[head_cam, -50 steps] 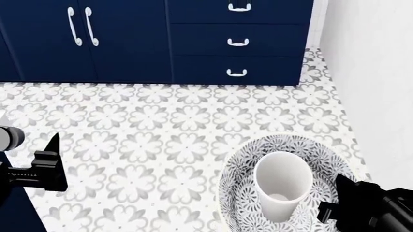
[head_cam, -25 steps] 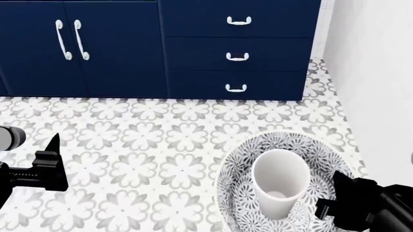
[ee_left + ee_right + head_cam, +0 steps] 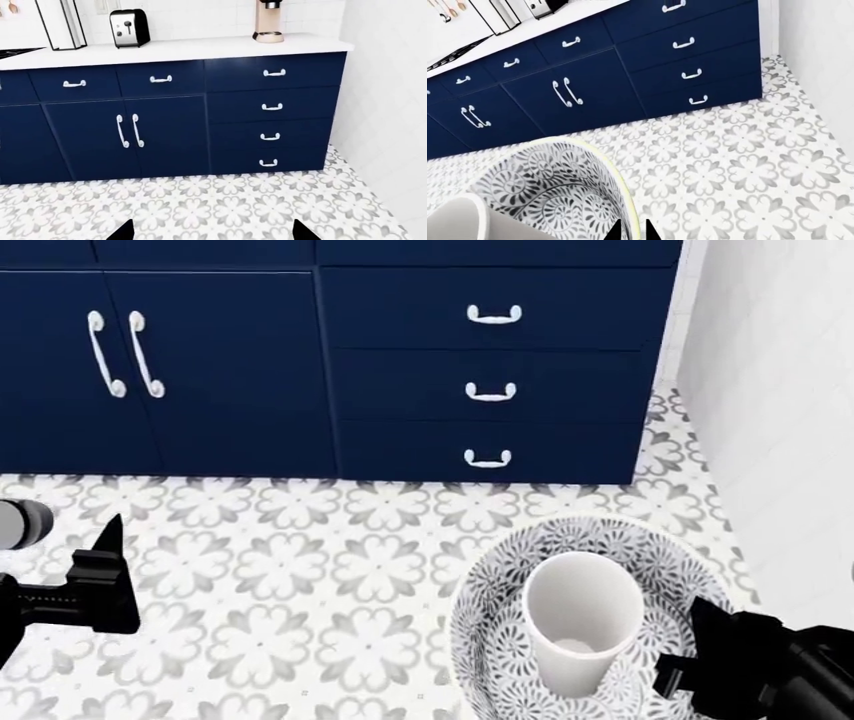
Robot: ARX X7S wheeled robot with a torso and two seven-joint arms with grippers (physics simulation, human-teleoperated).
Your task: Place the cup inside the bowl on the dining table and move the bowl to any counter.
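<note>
Carrying Cup and Bowl Toward the Kitchen Counter

Gripping the bowl by its pale yellow rim, the right pincer holds the patterned dish in the air above the tiled floor, its two fingertips closed on either side of the rim in the right wrist view. The cup stands upright inside the bowl, so the first half of the job looks done and the carry is in hand. The left pincer hangs empty over the floor on the other side, its fingertips set apart in the left wrist view, holding nothing.

Ahead stand navy cabinets and a bank of drawers. Above them, seen best from the left wrist, runs the white table top carrying a toaster and a tall beige appliance.

By the look of it, the next move calls for closing on the cabinets and lifting the bowl level over the edge of that top, onto the open stretch between toaster and appliance. A one-sided rim grip could let the bowl tip and the tall cup topple.
</note>
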